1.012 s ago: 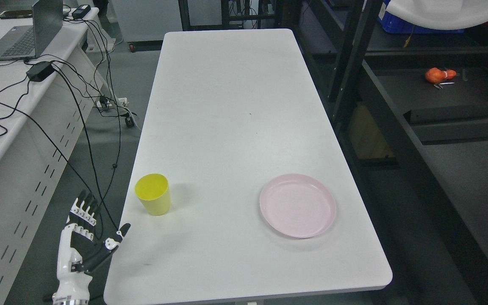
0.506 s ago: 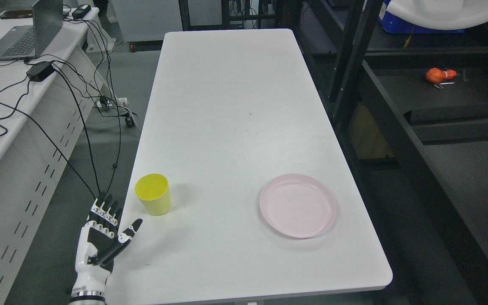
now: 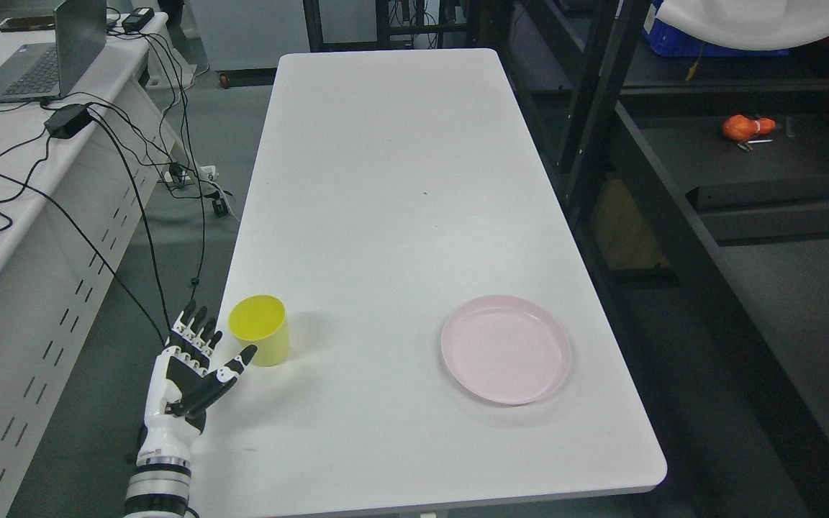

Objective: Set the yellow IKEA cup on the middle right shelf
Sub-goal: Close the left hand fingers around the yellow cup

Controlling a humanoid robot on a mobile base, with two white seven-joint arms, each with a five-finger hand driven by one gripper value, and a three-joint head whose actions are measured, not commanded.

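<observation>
A yellow cup stands upright on the white table near its left front edge. My left hand is open, fingers spread, at the table's left edge just left of and below the cup. Its thumb tip is close to the cup's base without touching it. The hand holds nothing. The dark shelf unit stands to the right of the table. The right arm is out of view.
A pink plate lies on the table's front right. A desk with a laptop and several cables stands to the left. An orange object lies on a shelf board.
My left hand has moved up and to the right, from off the table's left front corner to right beside the cup. Cup and plate have not moved.
</observation>
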